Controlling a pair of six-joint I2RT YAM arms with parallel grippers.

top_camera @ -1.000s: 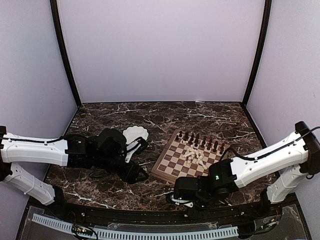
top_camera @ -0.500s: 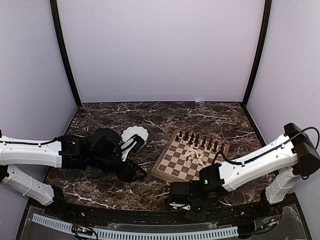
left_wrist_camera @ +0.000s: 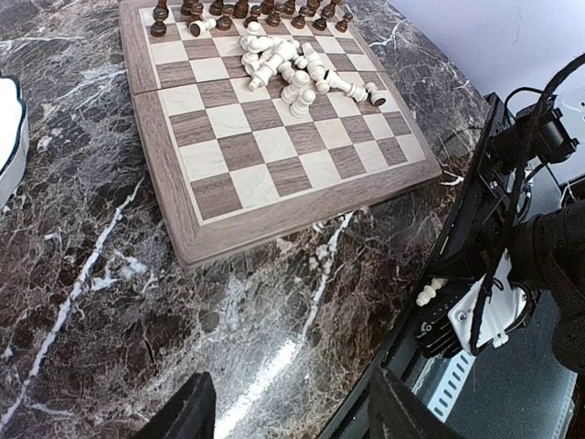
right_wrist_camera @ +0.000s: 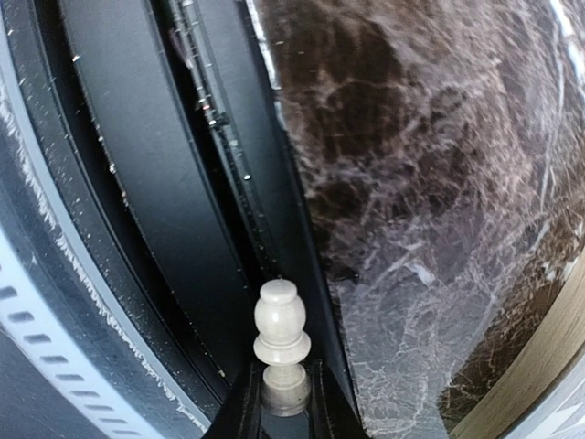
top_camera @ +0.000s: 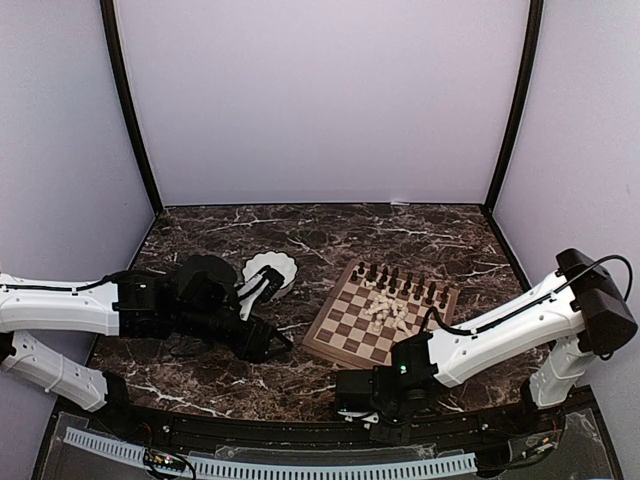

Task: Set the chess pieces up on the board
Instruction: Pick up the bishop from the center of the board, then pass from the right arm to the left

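Dark brown marble-veined tabletop [top_camera: 300,235] carries a square wooden chessboard with light and dark brown checks and a tan rim [left_wrist_camera: 274,174], lying right of centre in the overhead view.

Tiny pale cream wooden chessmen [left_wrist_camera: 292,69] lie toppled in a loose heap on the chessboard's middle squares, toward its far half. Tiny dark brown-black wooden chessmen [top_camera: 400,284] stand along the far edge of the chessboard; one or two may be tipped over, but the view is too coarse to confirm.

A white scalloped bowl [top_camera: 268,270] sits on the tabletop left of the chessboard, well apart from it and partly covered by the left arm.

Left tool [left_wrist_camera: 291,402]: raised over bare tabletop, left of the chessboard's near corner, jaws wide with nothing between them.

Right tool [right_wrist_camera: 281,395]: at the bottom centre of the overhead view, over the black rail at the tabletop's near edge and clear of the chessboard. Its jaws are closed narrowly on the base of one small pale cream wooden pawn [right_wrist_camera: 281,343], which sticks out sideways from the fingers.
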